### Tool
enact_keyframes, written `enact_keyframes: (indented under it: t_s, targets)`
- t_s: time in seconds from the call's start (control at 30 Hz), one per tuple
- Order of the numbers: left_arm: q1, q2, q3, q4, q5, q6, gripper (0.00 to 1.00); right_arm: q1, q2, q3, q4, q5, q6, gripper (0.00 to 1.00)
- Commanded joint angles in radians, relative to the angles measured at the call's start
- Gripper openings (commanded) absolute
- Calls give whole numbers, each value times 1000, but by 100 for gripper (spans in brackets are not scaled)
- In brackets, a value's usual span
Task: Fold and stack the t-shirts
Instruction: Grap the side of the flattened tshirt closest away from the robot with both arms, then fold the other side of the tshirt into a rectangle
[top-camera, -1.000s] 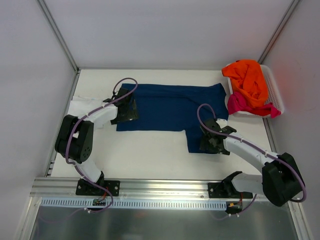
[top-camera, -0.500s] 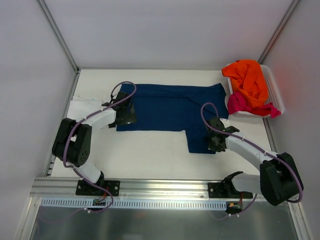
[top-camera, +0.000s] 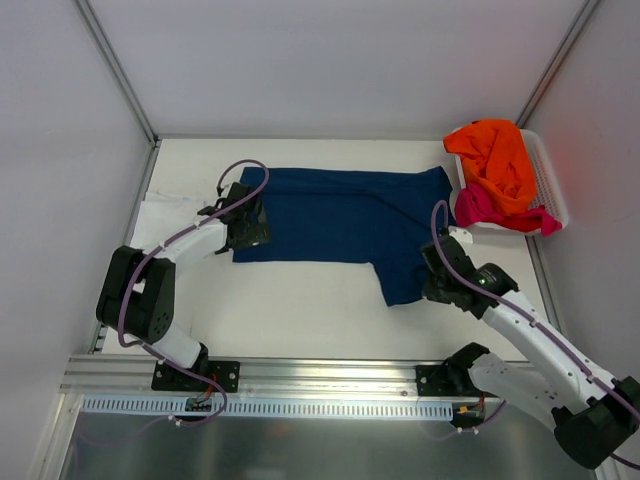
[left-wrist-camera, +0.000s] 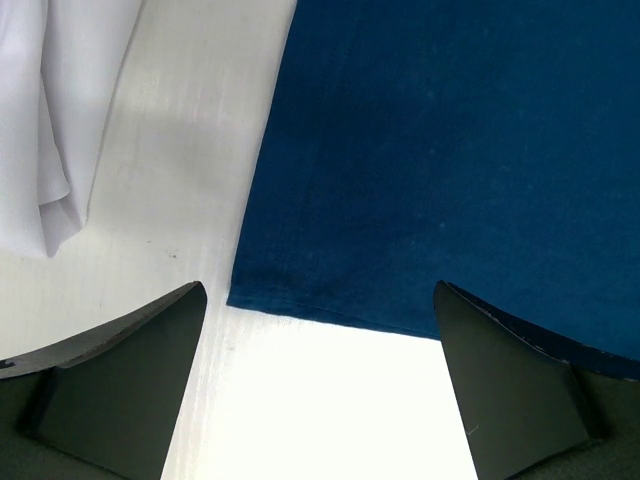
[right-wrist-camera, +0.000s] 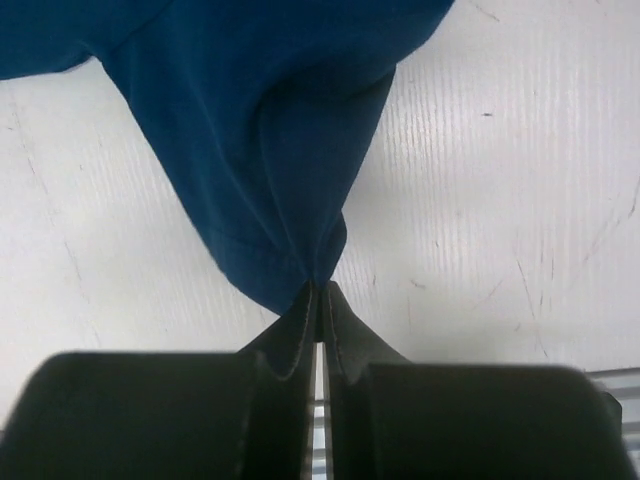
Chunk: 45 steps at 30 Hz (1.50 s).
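navy tee (top-camera: 340, 212): flat on table (top-camera: 300, 305), mid-rear, long side running L–R; near-right flap pulled into a peak.
R gripper (right-wrist-camera: 318, 296): clamped tight on a thin pinch of that flap's edge; cloth fans out from the tips.
L gripper (left-wrist-camera: 320, 335): jaws spread wide, nothing in them, poised over navy tee's near-left hem corner.
white tee (top-camera: 165, 215): folded flat at table's left edge, just beside the navy hem, not touching it in wrist view.
orange tee (top-camera: 495, 160) + pink tee (top-camera: 480, 208): heaped in basket (top-camera: 552, 185), far right.
handling: light, limp, zero stiffness; follows a pinch, rest drags and drapes. A thin edge grip could slip out under a tug.
where to grab: hem corners and sleeve edges; L arm has a corner right under it.
hidden: layer count in R pinch unclear, prob. two. White tee partly under L arm, cut off in wrist view. Pink tee mostly buried by the orange one.
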Motion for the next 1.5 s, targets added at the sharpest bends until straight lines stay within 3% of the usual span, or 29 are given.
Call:
enact_keyframes:
  t_s: [0.0,0.27,0.5,0.57,0.63,0.7,0.73,0.8,0.83,0.87,0.93,1.13,1.27,1.3,1.47]
  targets:
    - [6,17,20,-34,-25,-11,99,16,-22,27,-142,35,37,0]
    - [6,62,-1,-69,-94,-35,99,85,-22,50,-127,25,60,0]
    - [6,132,8,-68,-65,-68,99,110,25,47,-93,25,59,1]
    - [7,137,5,-69,-63,-75,91,113,28,39,-82,25,60,0]
    - [6,137,3,-68,-39,-80,91,115,31,38,-76,29,60,1]
    - [6,148,6,-68,-23,-77,79,115,36,36,-74,29,62,0]
    - [7,154,5,-68,-23,-78,60,115,36,38,-68,28,63,0]
    - [7,174,-6,-68,-29,-85,38,116,37,39,-65,26,62,1]
    - [6,174,-9,-68,-34,-85,19,115,38,38,-64,28,59,0]
    - [6,166,-13,-66,-34,-88,9,115,39,38,-61,37,60,0]
    - [6,163,-17,-69,-46,-91,0,115,53,42,-62,55,59,0]
    - [7,146,-1,-71,-25,-72,0,115,117,100,-55,121,46,1]
    - [6,94,5,-94,-13,-49,10,101,207,203,-56,179,5,0]
    - [7,86,6,-101,-12,-39,17,89,226,225,-55,181,-6,1]
    - [7,2,34,-161,-17,-14,26,39,324,321,-41,187,-79,0]
